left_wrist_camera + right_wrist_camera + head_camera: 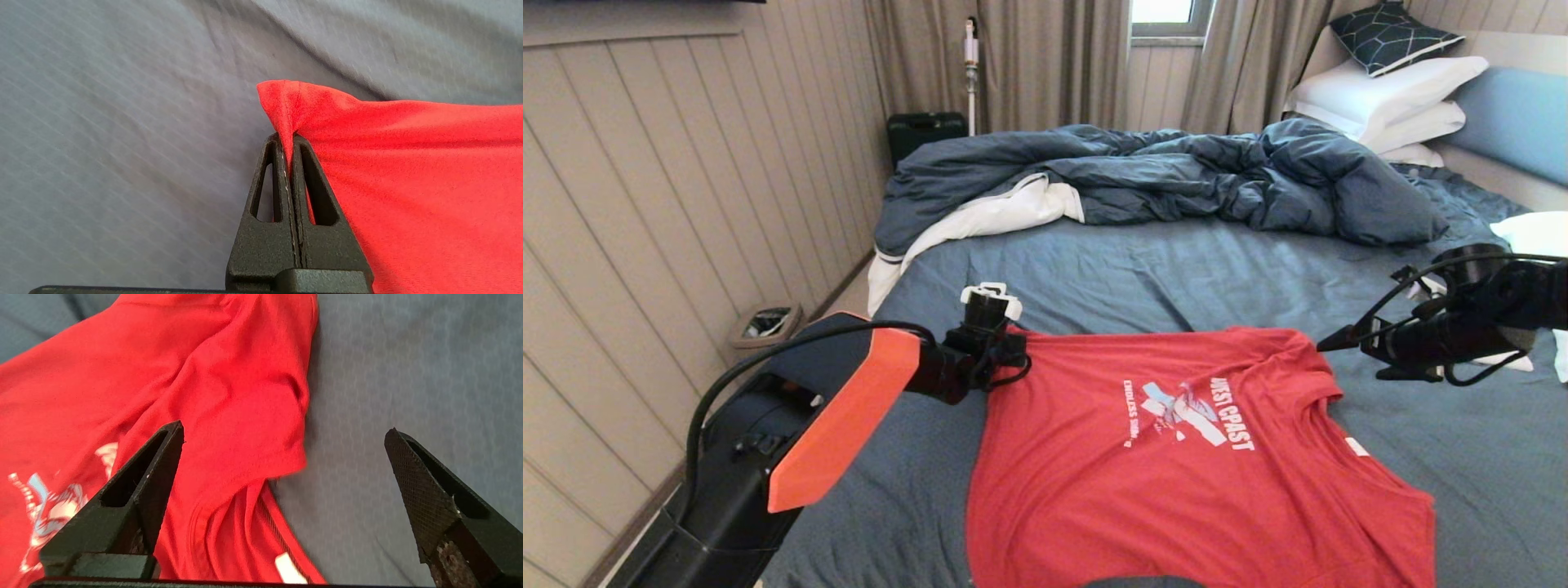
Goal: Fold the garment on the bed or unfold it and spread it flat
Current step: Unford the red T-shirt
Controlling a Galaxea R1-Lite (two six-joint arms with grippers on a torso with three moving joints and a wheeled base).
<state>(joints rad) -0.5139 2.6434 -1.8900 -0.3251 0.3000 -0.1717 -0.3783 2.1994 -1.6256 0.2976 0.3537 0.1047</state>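
While the left pincer [287, 141] pinches the garment [1176, 457], the right pincer [284, 435] hovers agape.

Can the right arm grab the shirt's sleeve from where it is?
Probably yes. The right gripper is open above the shirt, its sleeve lying between the fingers, with nothing in the way. The left gripper already pinches a far corner.

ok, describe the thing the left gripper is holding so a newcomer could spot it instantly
Start at the big bed with the blue-grey sheet; its near half carries a red T-shirt spread print-up, in front of the rumpled dark blue duvet. The left gripper is shut on its far-left hem corner. It is the only red item, with a white and light-blue "WEST COAST" chest print.
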